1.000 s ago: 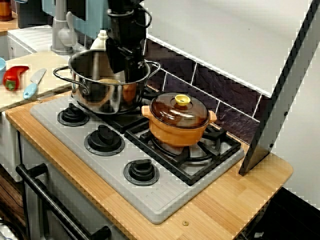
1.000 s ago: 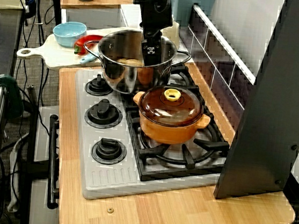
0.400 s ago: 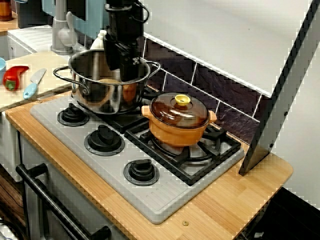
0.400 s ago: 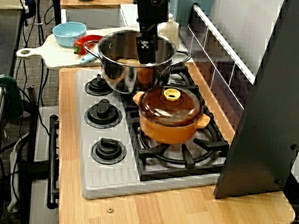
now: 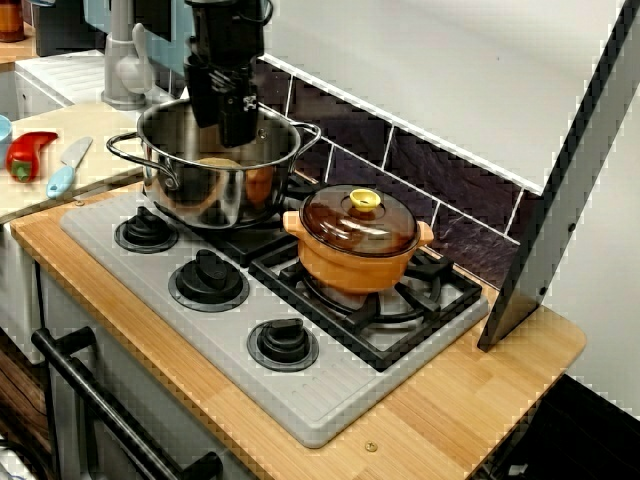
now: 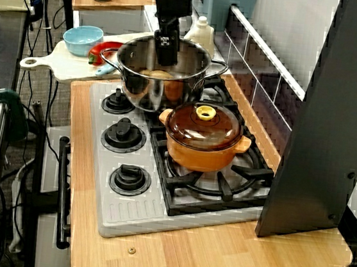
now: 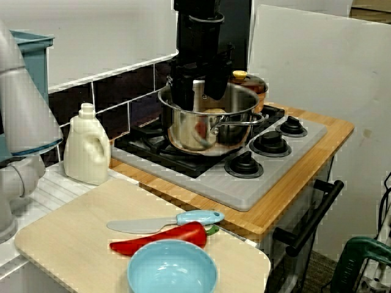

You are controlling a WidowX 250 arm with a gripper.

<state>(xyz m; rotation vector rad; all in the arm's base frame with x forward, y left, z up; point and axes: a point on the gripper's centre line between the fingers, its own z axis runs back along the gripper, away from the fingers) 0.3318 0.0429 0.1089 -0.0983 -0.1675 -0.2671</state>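
Note:
My gripper hangs over the steel pot on the stove's back-left burner. Its fingertips are at about rim height, above the middle of the opening. In the view from the cutting-board side the jaws stand apart with a pale gap between them and nothing held. A tan, rounded piece of food lies in the pot's bottom, below the fingers. The orange casserole with its brown glass lid sits on the burner to the right.
A cutting board left of the stove carries a red pepper, a blue-handled knife and a blue bowl. A white bottle stands by the tiled wall. Three black knobs line the stove's front. A dark slanted panel rises at the right.
The gripper has shifted slightly left toward the cutting board. The pots and the food have not moved.

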